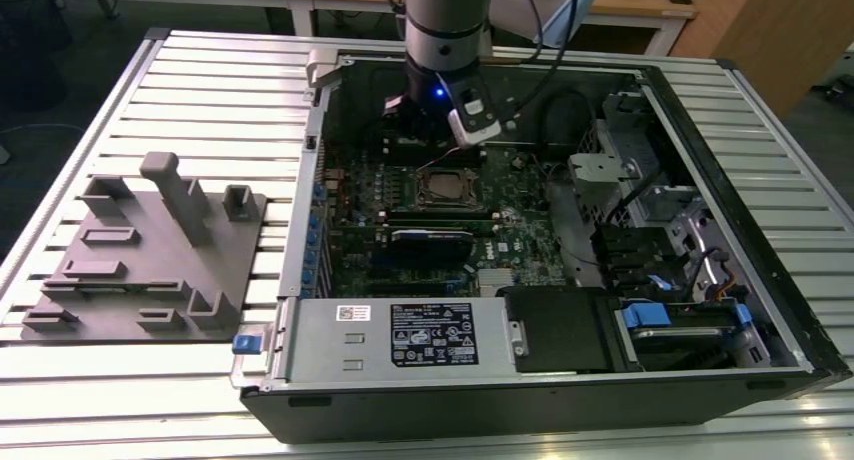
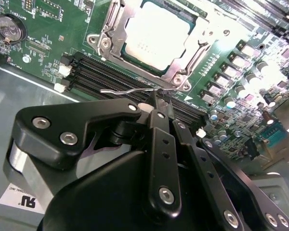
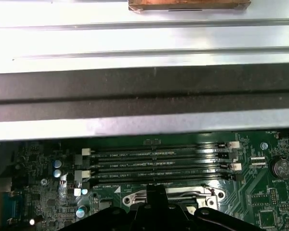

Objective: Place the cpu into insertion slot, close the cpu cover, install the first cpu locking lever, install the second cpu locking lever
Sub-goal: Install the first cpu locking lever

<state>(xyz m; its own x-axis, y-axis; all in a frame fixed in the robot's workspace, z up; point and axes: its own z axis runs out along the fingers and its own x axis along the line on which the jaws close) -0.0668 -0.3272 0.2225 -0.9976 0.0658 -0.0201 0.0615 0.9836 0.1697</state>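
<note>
Cpu (image 2: 156, 33) seated in insertion slot (image 1: 447, 186), cpu cover (image 2: 116, 21) down over it. Your gripper (image 2: 156, 101): fingers pressed together, tips against locking lever (image 2: 125, 90) wire. Narrow tip likely suits pushing thin wire. Exterior view: gripper at slot's 12 o'clock.

Silver-grey cpu (image 2: 156, 34) flat under closed cpu cover (image 2: 195, 50)

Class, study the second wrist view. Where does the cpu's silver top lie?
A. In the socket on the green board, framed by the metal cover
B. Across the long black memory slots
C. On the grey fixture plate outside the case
A: in the second wrist view the cpu sits in the socket with the cpu cover framing it, beside the memory slots, not on them.
</note>
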